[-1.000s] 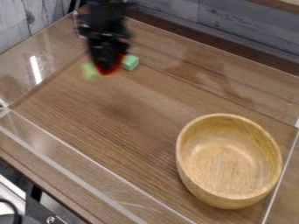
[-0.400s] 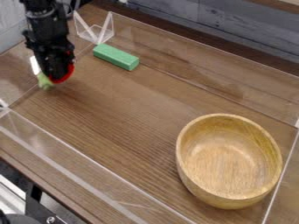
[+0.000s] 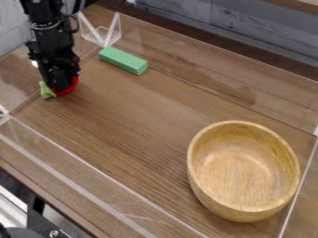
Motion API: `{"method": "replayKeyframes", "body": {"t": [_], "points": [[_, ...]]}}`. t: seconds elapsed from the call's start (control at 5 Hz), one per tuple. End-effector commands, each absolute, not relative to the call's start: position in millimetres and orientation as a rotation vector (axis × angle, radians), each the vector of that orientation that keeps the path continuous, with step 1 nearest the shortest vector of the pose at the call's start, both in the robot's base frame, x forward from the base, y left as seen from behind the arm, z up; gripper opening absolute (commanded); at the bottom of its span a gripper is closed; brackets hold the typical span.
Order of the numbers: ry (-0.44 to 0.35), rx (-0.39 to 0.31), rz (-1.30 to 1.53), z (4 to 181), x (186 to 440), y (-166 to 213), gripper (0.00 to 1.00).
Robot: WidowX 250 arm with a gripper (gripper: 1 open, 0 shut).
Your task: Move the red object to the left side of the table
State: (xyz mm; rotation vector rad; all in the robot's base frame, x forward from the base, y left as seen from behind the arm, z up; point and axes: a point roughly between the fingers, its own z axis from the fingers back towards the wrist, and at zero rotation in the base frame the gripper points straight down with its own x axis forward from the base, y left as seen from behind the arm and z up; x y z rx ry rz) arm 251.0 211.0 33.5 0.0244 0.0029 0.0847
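The red object point(image 3: 65, 85) is a small bright red ball with a light green piece at its left, low over the table point(image 3: 149, 139) near the left wall. My black gripper point(image 3: 59, 80) comes straight down from above and is shut on it. Its fingers cover most of the ball, so only the lower red edge and the green piece show. Whether the ball touches the wood I cannot tell.
A flat green rectangular block point(image 3: 123, 61) lies just right of the gripper, toward the back. A large wooden bowl point(image 3: 245, 169) sits at the front right. Low clear plastic walls point(image 3: 74, 186) edge the tabletop, the left one close beside the gripper.
The gripper has carried the red object from the back middle, in front of the green block, leftward and down to the left side near the wall. It stayed shut throughout.
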Motion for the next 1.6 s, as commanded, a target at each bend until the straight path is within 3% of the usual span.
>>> {"method": "replayKeyframes", "body": {"t": [0.0,1.4], "points": [[-0.028,0.053,0.076,43.5,259,214,0.00],[-0.008,0.022,0.035,39.8,270,186,0.00]]}}
